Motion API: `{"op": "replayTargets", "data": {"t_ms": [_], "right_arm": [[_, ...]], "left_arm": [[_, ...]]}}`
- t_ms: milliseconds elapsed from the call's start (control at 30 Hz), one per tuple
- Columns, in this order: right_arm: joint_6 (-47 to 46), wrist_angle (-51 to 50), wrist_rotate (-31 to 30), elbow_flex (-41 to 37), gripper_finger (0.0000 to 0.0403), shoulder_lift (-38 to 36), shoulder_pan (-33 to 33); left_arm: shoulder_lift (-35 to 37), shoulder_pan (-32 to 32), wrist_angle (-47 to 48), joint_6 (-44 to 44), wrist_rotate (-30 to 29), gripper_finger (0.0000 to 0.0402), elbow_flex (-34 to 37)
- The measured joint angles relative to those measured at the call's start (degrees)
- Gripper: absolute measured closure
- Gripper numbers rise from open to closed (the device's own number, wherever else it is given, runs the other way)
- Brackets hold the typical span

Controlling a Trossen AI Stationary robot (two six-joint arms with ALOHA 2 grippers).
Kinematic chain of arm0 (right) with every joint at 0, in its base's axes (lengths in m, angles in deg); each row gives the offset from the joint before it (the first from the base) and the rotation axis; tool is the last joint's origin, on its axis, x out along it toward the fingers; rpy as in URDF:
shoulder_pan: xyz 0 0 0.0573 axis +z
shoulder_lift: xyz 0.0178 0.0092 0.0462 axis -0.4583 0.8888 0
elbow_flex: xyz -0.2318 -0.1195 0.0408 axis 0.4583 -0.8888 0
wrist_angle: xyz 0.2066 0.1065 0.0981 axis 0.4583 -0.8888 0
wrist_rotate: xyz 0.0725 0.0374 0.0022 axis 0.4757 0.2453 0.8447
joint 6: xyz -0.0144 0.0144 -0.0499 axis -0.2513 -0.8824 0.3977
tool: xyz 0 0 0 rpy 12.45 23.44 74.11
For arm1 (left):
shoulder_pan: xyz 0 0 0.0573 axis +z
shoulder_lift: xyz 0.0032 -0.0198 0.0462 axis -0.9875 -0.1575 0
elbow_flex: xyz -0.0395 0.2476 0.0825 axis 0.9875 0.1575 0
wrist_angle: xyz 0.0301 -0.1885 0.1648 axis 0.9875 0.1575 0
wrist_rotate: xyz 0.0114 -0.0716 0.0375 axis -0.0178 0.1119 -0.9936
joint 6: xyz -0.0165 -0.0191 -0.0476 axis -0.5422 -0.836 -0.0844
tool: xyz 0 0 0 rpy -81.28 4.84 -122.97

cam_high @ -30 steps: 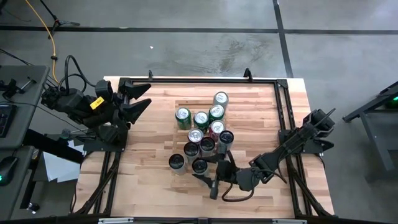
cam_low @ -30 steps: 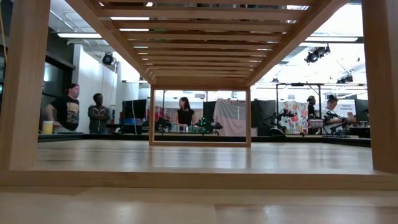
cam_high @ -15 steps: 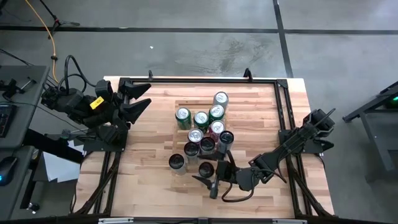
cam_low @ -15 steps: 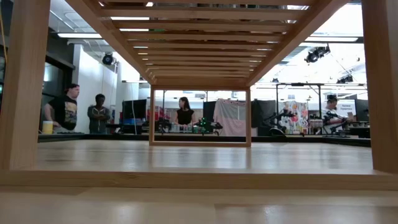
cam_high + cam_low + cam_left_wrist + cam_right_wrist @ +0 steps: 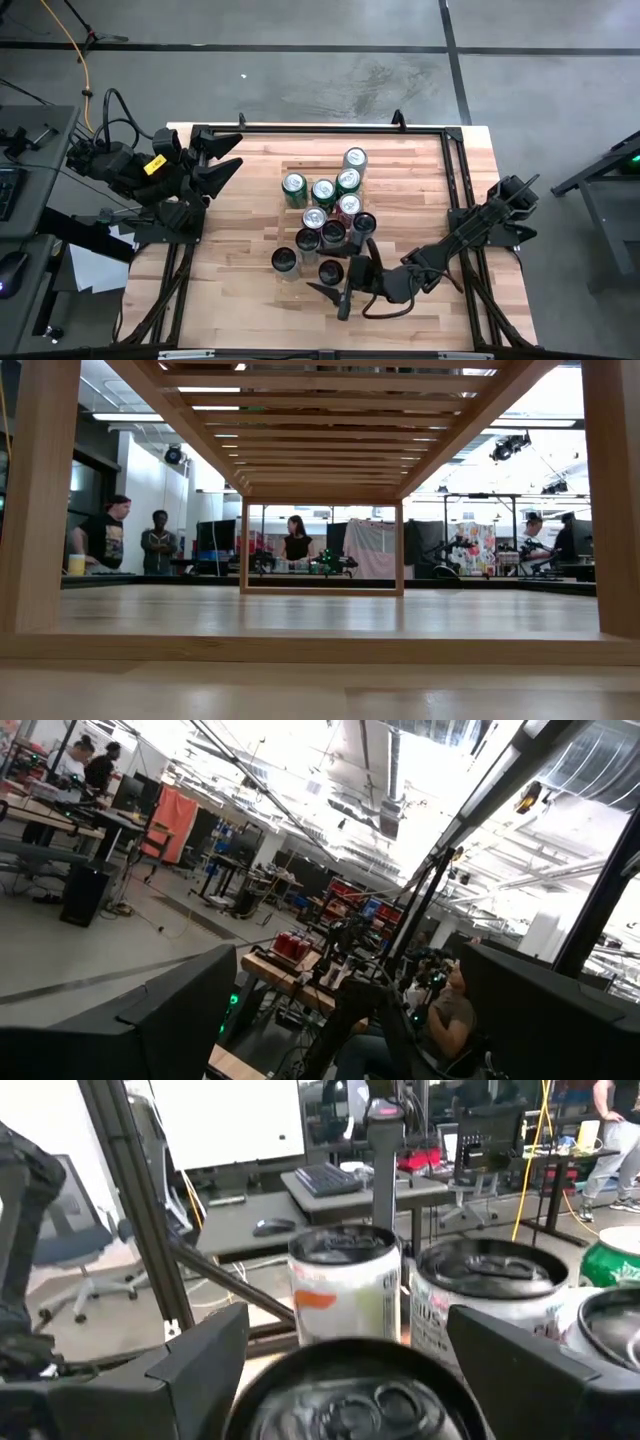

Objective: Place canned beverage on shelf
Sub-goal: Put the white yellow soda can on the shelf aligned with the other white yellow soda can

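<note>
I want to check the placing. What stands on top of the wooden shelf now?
Eleven upright cans stand clustered on the shelf. The open right gripper sits around the nearest dark-topped can. What lies beneath the slats is covered.

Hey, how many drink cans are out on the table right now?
11 cans in one cluster: six on the side away from the right gripper, four nearer it, one directly before it. None looks hidden.

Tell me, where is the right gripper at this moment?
In the high view the right gripper is at the near edge of the can cluster, its open fingers either side of a dark-topped can, not closed on it.
</note>
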Motion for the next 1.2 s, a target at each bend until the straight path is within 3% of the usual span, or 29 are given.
{"op": "replayTargets", "data": {"t_ms": [500, 767, 933, 1067, 1200], "right_arm": [[15.25, 14.69, 0.17, 0.0, 0.0075, -0.78, 1.64], [18.21, 15.1, 0.16, -0.01, 0.0075, -5.8, 2.18], [21.33, 12.96, -2.33, 0.0, 0.0087, -12.03, 5.77], [15.55, 2.69, -7.21, 0.0, 0.0127, -16.58, 10.04], [-1.94, -13.2, -8.1, 0.0, 0.0207, -18.14, 13.77]], "left_arm": [[0.0, 0.01, 0.03, 0.0, 0.0, 0.0025, -0.01], [0.0, -0.01, -0.17, 0.54, 0.02, 0.0025, 0.01], [0.0, -0.01, -0.17, 0.57, 0.02, 0.0025, 0.01], [0.0, 0.01, -0.15, 0.59, 0.02, 0.0025, 0.01], [0.0, -0.01, -0.15, 0.59, 0.02, 0.0025, 0.01]]}}
